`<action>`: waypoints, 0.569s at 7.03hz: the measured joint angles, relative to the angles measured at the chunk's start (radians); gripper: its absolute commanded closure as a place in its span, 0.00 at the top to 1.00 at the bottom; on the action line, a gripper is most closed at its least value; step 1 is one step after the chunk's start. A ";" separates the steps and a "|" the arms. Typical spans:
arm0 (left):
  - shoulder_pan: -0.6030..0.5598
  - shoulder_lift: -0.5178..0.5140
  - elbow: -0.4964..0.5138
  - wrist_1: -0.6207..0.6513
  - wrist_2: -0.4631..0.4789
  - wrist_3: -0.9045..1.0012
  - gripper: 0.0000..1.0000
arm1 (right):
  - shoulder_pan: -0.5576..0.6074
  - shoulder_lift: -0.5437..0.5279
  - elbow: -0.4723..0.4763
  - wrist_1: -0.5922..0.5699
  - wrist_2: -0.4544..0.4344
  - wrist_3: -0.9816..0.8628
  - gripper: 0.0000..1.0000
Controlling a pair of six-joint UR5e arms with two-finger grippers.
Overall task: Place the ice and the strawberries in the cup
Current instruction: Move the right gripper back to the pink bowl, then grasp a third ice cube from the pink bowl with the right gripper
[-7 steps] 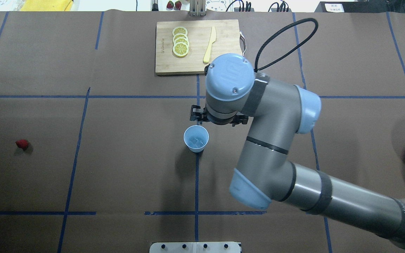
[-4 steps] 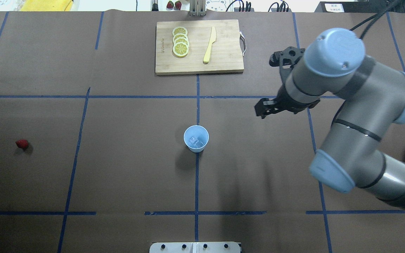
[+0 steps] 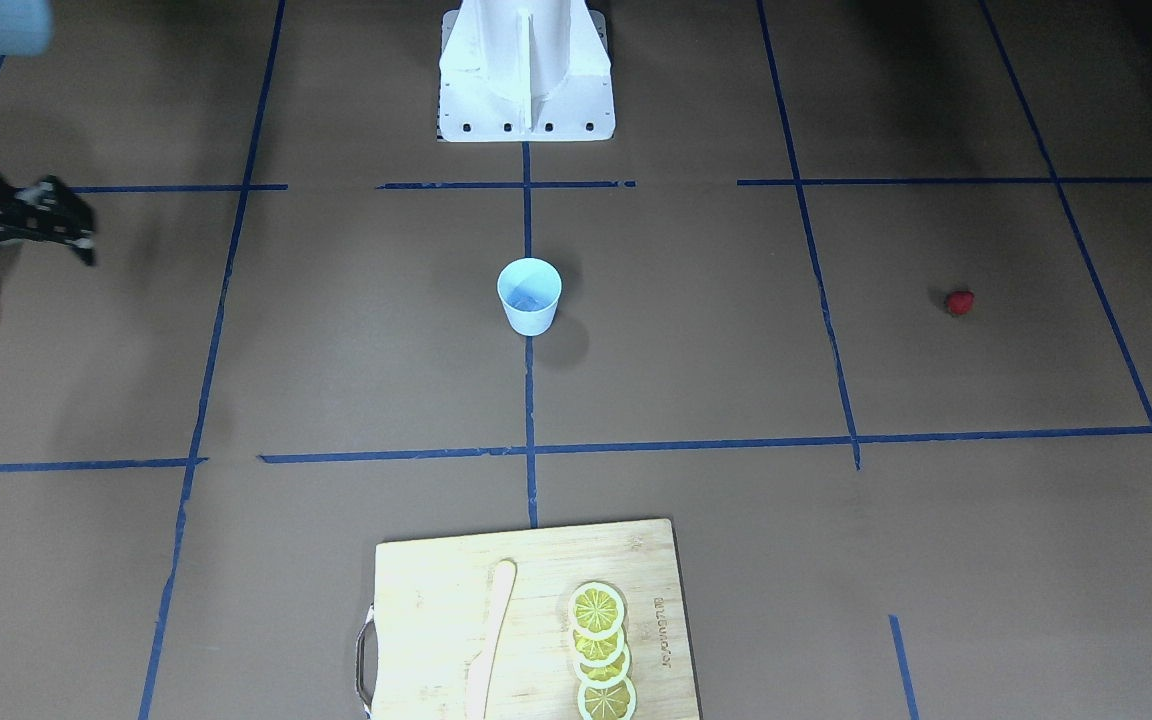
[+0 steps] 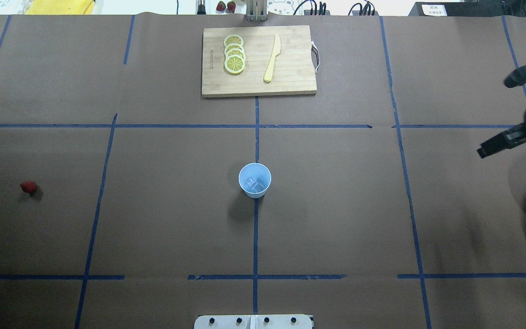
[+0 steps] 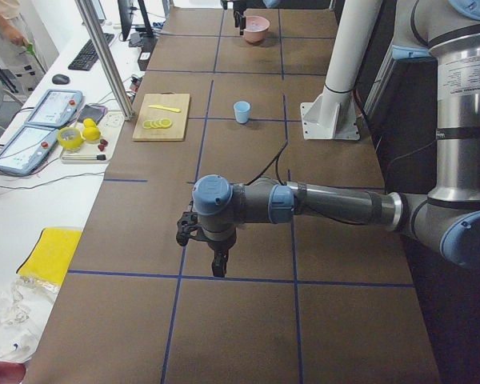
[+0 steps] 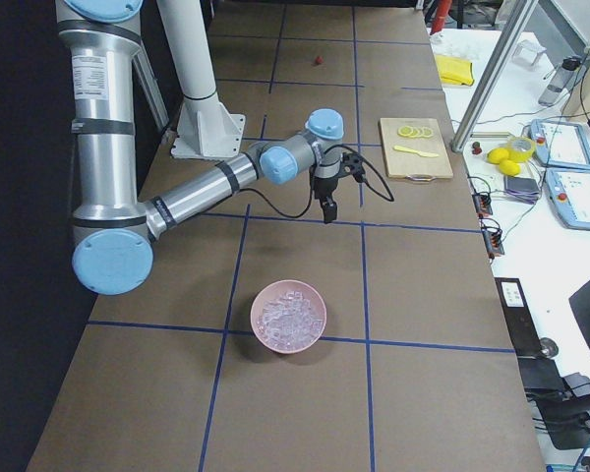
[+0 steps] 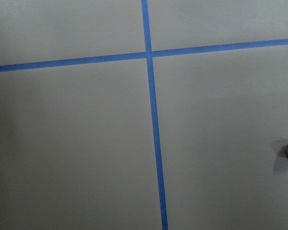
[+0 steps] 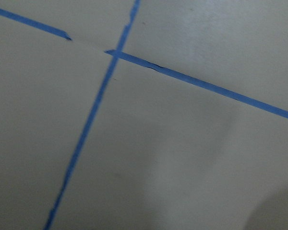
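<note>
A: The cup [image 4: 244, 179] stands upright in the middle of the table [image 4: 153, 228], right on a blue tape line [image 4: 255, 237]. There's ice [image 4: 256, 184] in it, a few clear cubes at the bottom.

B: So the ice half looks done?

A: I'd say so, unless more cubes are wanted. The strawberry [image 4: 28, 187] is the part left. It lies alone on the bare table, well apart from the cup, far out on the robot's left.

B: Who's nearest to it?

A: The left claw [image 5: 218, 270]. It hangs over the table pointing down, and its wrist camera catches the berry just at the right edge of its view, so it isn't lined up over it yet.

B: Wide or narrow?

A: I cannot tell. Only the side camera shows it, and that's not enough to judge.

B: And the right claw [image 4: 486, 150]?

A: Out at the far right, well clear of the cup and near the pink bowl [image 6: 275, 344] that holds the rest of the ice. I see nothing in it, and its fingers are wide apart.

B: So what's left?

A: Centre on the berry, pick it up, carry it to the cup and drop it in
</note>
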 measured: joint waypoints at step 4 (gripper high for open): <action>0.000 0.002 -0.001 0.001 0.000 0.000 1.00 | 0.167 -0.166 -0.087 0.061 0.049 -0.313 0.96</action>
